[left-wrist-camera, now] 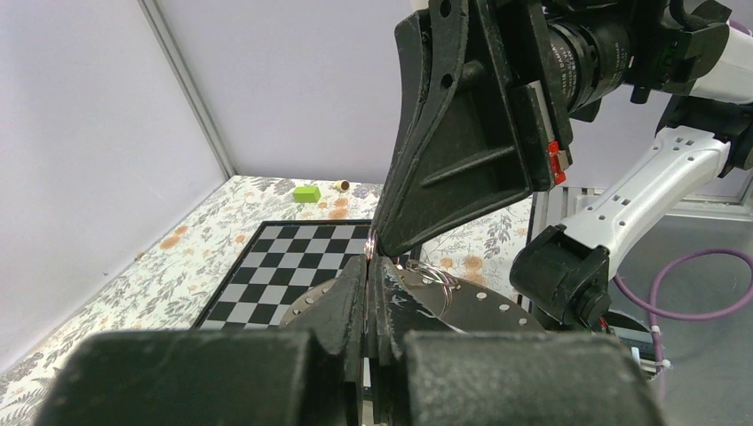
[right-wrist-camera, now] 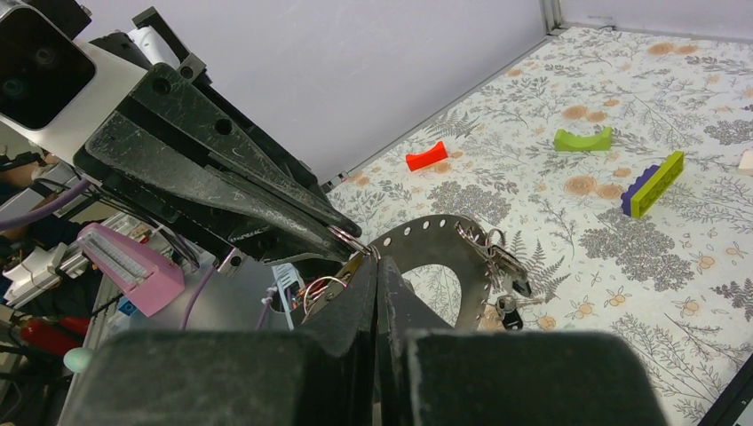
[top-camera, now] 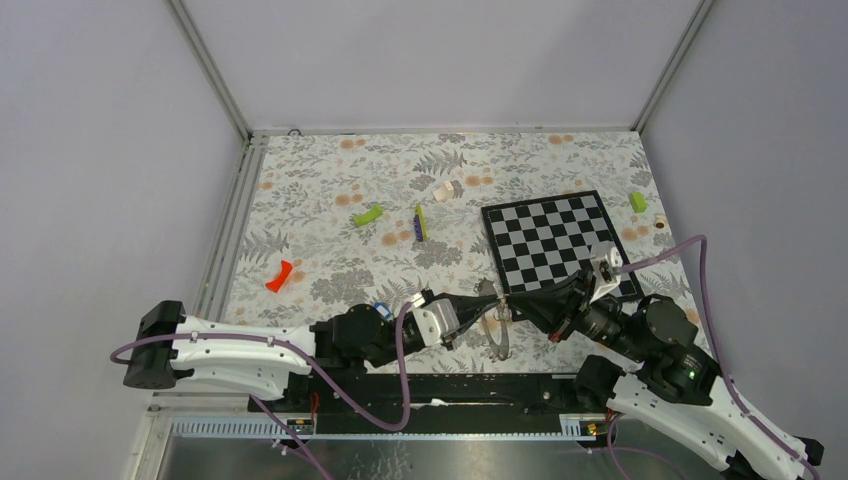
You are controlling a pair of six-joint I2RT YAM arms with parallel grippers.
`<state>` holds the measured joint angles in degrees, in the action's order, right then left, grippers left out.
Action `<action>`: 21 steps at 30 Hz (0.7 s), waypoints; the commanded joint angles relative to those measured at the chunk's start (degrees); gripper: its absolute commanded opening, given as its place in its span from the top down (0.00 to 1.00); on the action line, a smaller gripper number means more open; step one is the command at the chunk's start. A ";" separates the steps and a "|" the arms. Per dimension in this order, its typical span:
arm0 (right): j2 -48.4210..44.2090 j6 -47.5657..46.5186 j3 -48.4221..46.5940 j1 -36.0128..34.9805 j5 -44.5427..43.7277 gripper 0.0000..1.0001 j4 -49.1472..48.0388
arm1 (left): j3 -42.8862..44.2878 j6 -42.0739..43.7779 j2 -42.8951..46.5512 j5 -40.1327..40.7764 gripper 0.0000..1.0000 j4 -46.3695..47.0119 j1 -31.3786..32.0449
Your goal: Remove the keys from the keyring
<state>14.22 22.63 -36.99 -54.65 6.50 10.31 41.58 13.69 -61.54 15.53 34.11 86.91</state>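
The keyring (right-wrist-camera: 428, 233) is a flat silvery hoop with small holes, held up high above the table's near edge (top-camera: 497, 335). My right gripper (right-wrist-camera: 374, 260) is shut on its rim. My left gripper (left-wrist-camera: 368, 260) is shut too, tip to tip with the right one, pinching a small split ring (right-wrist-camera: 347, 236) at the hoop's edge. In the left wrist view the hoop (left-wrist-camera: 471, 306) lies behind my fingers. Two keys (right-wrist-camera: 508, 307) with black tags hang from the hoop's far side. A blue-tagged key (top-camera: 382, 308) lies beside the left arm.
The chessboard (top-camera: 553, 240) lies at the right, just beyond the grippers. Lime-green blocks (top-camera: 367, 215) (top-camera: 638, 201), a yellow-green and purple stick (top-camera: 421, 222), a red piece (top-camera: 279, 277) and a beige object (top-camera: 447, 189) are scattered on the floral cloth.
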 commanded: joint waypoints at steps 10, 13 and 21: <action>-0.77 2.75 1.12 0.16 -3.43 1.00 1.25 | -1.16 0.79 4.04 1.43 1.00 6.46 0.01; -2.21 2.87 1.26 0.18 -4.90 1.00 2.67 | -1.72 0.81 4.92 1.93 1.00 6.42 0.01; -3.23 -1.41 -1.51 0.16 -7.99 1.00 6.37 | -2.93 0.33 6.81 2.33 0.91 5.44 0.01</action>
<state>11.51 24.91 -35.92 -54.74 3.73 14.00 38.72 13.85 -58.76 16.56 33.67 87.00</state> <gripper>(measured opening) 0.011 0.075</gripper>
